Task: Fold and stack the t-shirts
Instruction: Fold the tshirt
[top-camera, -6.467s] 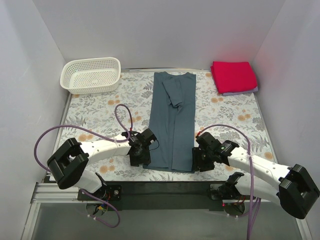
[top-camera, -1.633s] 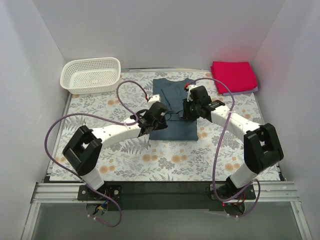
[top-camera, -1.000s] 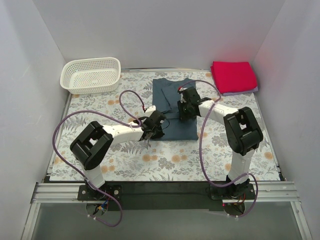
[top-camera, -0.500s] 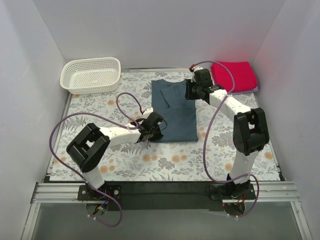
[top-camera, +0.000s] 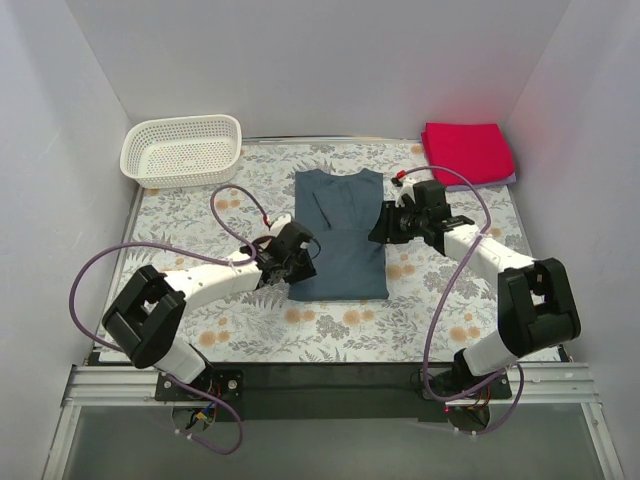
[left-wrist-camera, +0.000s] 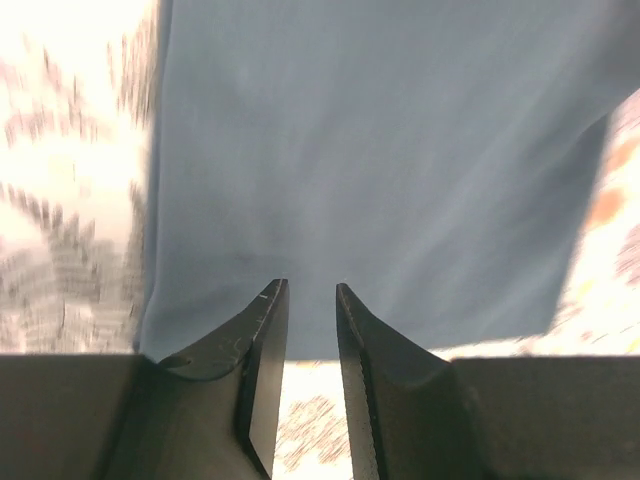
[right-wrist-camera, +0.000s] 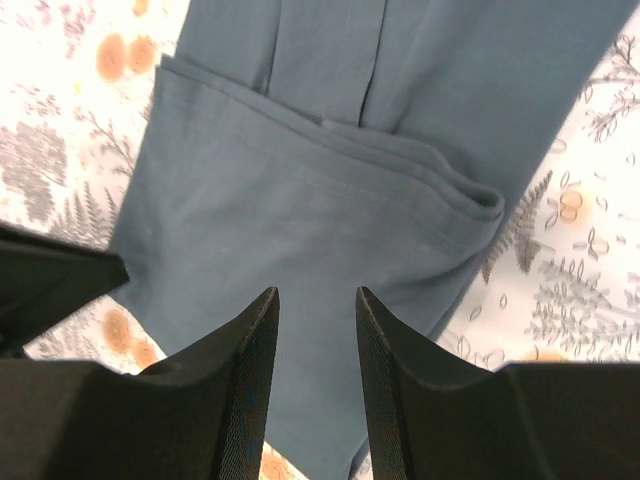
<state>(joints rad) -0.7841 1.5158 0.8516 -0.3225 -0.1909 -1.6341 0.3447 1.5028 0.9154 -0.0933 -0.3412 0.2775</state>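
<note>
Now the left gripper (left-wrist-camera: 310, 290) has let go, its jaws a narrow, empty gap at the near-left edge of the blue-grey t-shirt (top-camera: 340, 240), which lies folded in half mid-table. The right gripper (right-wrist-camera: 316, 295) has released too, jaws apart over the shirt's right edge. That fold looks finished; stacking on the red t-shirt (top-camera: 466, 152) remains.

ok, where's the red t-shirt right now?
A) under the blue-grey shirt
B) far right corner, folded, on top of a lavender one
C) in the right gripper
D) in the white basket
B: the red t-shirt lies folded at the far right corner, with the edge of a pale lavender t-shirt showing beneath it.
</note>
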